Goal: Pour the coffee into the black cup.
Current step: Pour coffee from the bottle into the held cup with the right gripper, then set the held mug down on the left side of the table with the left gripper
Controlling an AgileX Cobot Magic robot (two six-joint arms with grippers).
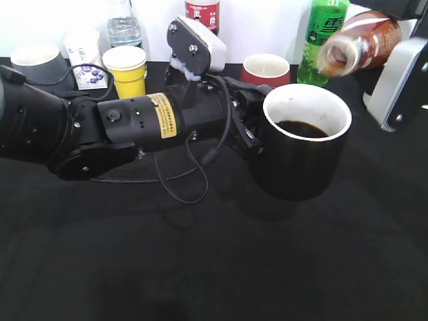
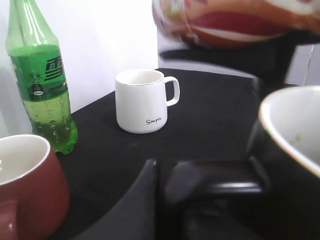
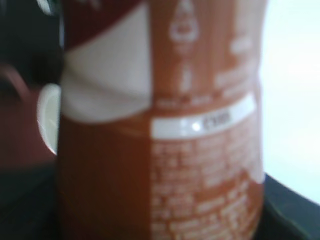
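The black cup (image 1: 304, 150) is held above the table with dark coffee inside; its white rim shows in the left wrist view (image 2: 295, 135). My left gripper (image 1: 249, 127) is shut on the cup's handle (image 2: 220, 182). The coffee bottle (image 1: 358, 41) is held tilted on its side above the cup's far right, its open neck pointing left over the rim. My right gripper (image 1: 401, 73) is shut on the bottle, whose label fills the right wrist view (image 3: 160, 130). The bottle also shows at the top of the left wrist view (image 2: 235, 20).
A red mug (image 1: 265, 68) (image 2: 25, 190) and green bottle (image 1: 321, 40) (image 2: 42, 80) stand behind the cup. A white mug (image 2: 142, 100) sits farther off. At the back left are a yellow cup (image 1: 127, 68), grey cup (image 1: 37, 63), small carton (image 1: 85, 57), water bottle (image 1: 124, 23).
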